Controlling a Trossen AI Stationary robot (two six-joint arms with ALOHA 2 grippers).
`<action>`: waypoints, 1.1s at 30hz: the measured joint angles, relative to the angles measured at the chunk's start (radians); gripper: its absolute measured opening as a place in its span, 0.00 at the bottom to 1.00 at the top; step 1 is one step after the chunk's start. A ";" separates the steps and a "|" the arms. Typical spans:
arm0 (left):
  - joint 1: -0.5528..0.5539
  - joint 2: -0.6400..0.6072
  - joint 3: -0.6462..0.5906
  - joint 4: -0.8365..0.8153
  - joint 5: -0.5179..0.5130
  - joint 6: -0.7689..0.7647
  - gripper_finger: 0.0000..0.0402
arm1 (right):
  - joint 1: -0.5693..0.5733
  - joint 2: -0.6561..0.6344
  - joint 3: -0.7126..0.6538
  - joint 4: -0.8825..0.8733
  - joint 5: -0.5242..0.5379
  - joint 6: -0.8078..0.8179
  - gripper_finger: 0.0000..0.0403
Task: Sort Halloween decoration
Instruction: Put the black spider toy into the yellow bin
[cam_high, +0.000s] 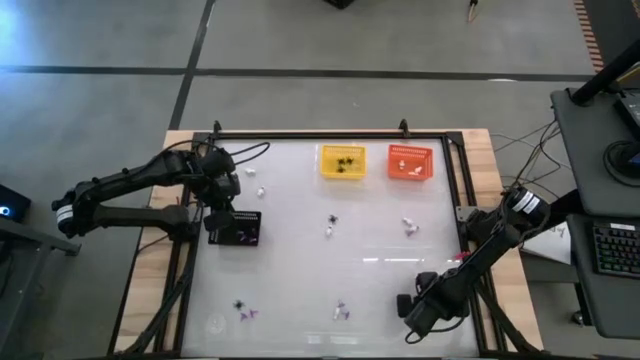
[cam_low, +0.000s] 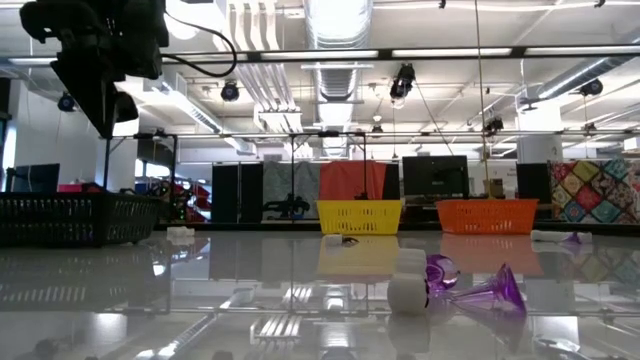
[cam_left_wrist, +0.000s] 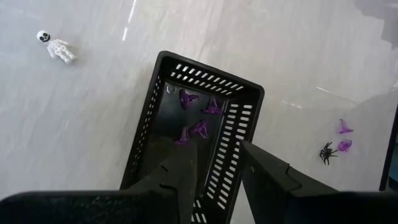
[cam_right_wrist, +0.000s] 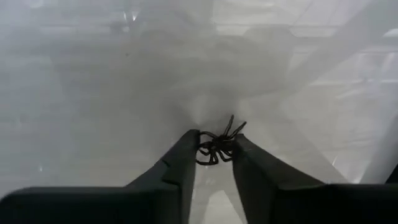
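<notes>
My right gripper (cam_right_wrist: 216, 149) is near the table's near right corner (cam_high: 415, 310), closing on a small black spider (cam_right_wrist: 219, 144). My left gripper (cam_left_wrist: 217, 163) is open and holds nothing. It hangs above the black mesh basket (cam_left_wrist: 198, 127) at the table's left (cam_high: 236, 228), which has several purple trinkets (cam_left_wrist: 200, 118) in it. On the glass lie a white skeleton (cam_left_wrist: 56, 46), a black spider with purple hats (cam_left_wrist: 334, 146), and more trinkets (cam_high: 330, 225) (cam_high: 408, 227) (cam_high: 342, 312) (cam_high: 245, 310). My right gripper is still closing on the black spider between the two fingertips (cam_right_wrist: 186, 152). The spider's legs (cam_right_wrist: 233, 127) stick out past the fingertips. I cannot tell whether it is lifted clear of the glass.
The yellow basket (cam_high: 343, 162) and the orange basket (cam_high: 410, 163) stand side by side at the far edge, each with small pieces in it. A dark frame (cam_high: 330, 135) rims the glass table top. In the low view a purple piece (cam_low: 490, 290) and a white piece (cam_low: 408, 290) lie close to the camera.
</notes>
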 joint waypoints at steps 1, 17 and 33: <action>0.000 0.000 0.000 0.000 0.000 0.000 0.25 | 0.000 0.000 -0.001 0.003 -0.001 -0.001 0.19; 0.000 -0.002 0.000 0.003 -0.001 0.000 0.25 | 0.000 -0.011 0.120 -0.181 -0.014 -0.021 0.02; 0.000 -0.015 0.000 0.002 -0.002 0.000 0.25 | 0.000 -0.021 0.244 -0.346 0.028 -0.019 0.02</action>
